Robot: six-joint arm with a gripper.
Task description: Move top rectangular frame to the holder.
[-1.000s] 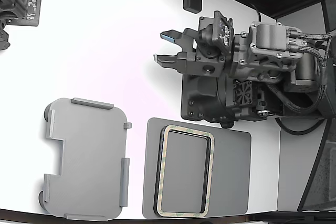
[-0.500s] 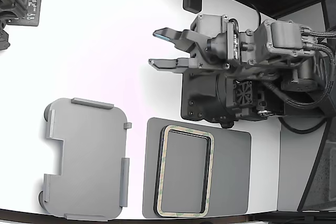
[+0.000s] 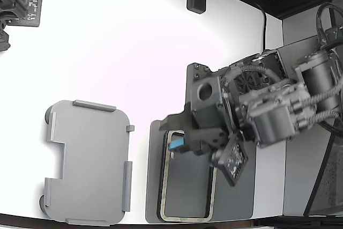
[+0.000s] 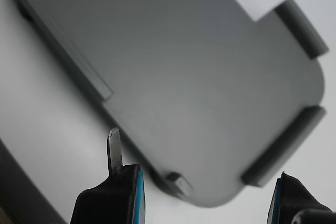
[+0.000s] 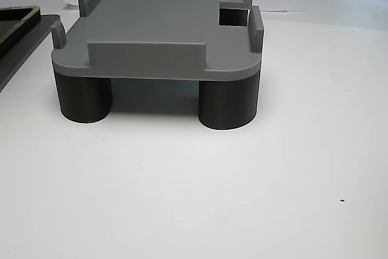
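Over the dark grey mat the gripper has swung down from the bare white table, where it hovered half a second ago, to the upper end of the top rectangular frame. Its fingers stand spread, pinching nothing (blue pads showing). The frame lies unmoved on the mat; the holder sits empty, just beside it at the exterior view's left.

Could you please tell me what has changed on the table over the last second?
The gripper swung down from above the dark mat to the frame's upper end, jaws open, nothing grasped. The frame and holder stayed put.
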